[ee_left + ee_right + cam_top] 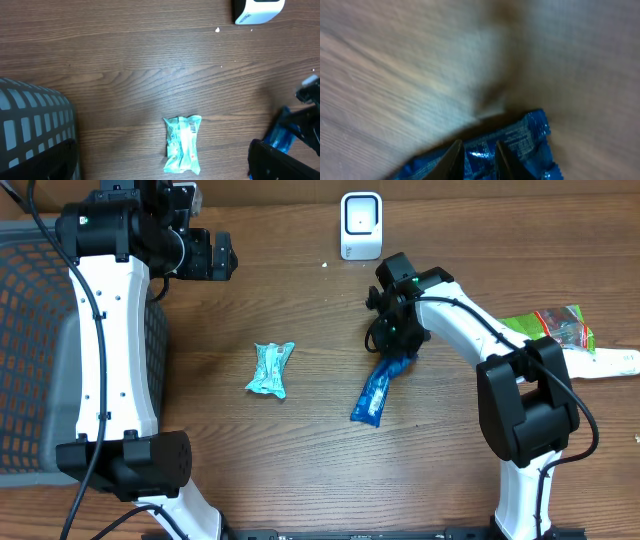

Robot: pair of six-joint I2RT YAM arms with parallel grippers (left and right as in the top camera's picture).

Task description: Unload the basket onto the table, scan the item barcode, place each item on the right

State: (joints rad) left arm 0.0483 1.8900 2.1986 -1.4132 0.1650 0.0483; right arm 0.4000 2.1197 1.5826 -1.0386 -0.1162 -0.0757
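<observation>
The right hand [393, 348], narrowed onto the scanner-side end of the blue packet [372, 398], carries it low over the worktop [300, 470] with its long axis trailing back toward the robot, the scanner [361, 225] just beyond, while the left hand [213, 256] hangs wide open, well apart.
</observation>
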